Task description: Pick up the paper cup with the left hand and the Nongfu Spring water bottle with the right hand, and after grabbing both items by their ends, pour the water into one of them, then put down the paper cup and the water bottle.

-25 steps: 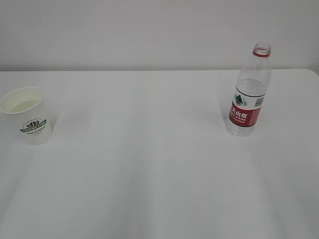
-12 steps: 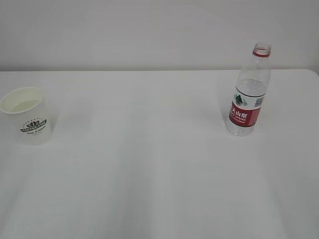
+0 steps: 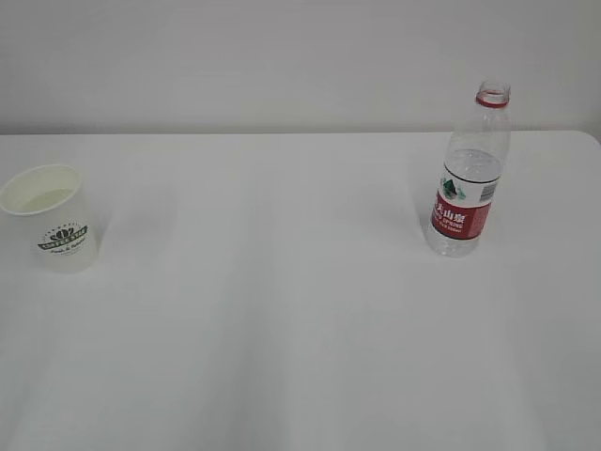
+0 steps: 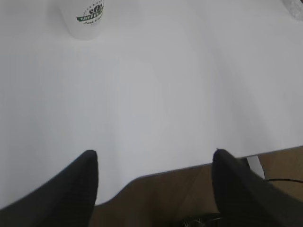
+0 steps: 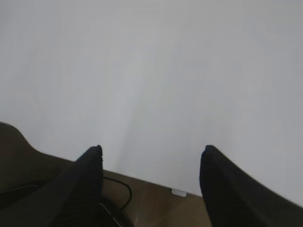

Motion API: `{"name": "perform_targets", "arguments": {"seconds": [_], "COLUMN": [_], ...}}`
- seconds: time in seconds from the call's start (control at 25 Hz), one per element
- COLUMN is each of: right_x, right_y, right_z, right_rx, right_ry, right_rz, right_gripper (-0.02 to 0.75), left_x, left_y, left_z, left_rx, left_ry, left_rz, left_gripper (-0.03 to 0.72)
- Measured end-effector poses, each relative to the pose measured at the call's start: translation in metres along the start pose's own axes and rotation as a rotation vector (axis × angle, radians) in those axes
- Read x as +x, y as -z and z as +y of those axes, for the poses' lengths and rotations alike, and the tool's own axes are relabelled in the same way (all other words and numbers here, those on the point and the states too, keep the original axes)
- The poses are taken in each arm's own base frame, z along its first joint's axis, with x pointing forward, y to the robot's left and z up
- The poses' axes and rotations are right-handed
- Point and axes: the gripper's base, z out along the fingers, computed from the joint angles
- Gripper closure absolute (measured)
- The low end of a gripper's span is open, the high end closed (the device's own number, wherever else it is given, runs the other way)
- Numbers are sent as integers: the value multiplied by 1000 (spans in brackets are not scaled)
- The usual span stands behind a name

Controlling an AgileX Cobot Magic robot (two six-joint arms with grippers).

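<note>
The paper cup (image 3: 52, 218) stands upright at the table's left, white with a dark green logo; the left wrist view shows it far ahead at the top left, paper cup (image 4: 86, 19). The Nongfu Spring water bottle (image 3: 469, 174) stands upright at the right, uncapped, red label, with clear water in it. Neither arm shows in the exterior view. My left gripper (image 4: 154, 153) is open and empty, back over the table's near edge. My right gripper (image 5: 151, 149) is open and empty too, also over the near edge; the bottle is out of that view.
The white table (image 3: 282, 301) fills the scene, with a pale wall behind it. Below the table's near edge the wrist views show brown floor (image 4: 180, 189) and a black cable (image 5: 120, 187).
</note>
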Motion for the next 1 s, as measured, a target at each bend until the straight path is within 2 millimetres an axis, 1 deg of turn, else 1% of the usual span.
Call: {"name": "perform_targets", "arguments": {"seconds": [0.24, 0.36, 0.68, 0.88, 1.0], "right_x": [6, 10, 11, 11, 13], "right_y": [2, -1, -2, -2, 2], "right_z": [1, 2, 3, 3, 3], "right_rx": [-7, -15, -26, -26, -24], "right_ry": [-4, -8, -13, -14, -14], "right_rz": [74, 95, 97, 95, 64], "right_gripper": [247, 247, 247, 247, 247], "left_x": [1, 1, 1, 1, 1], "left_y": [0, 0, 0, 0, 0], "left_z": [0, 0, 0, 0, 0], "left_rx": [1, 1, 1, 1, 1], "left_ry": [0, 0, -2, -2, -2], "left_rz": [14, 14, 14, 14, 14], "left_gripper": [153, 153, 154, 179, 184]}}
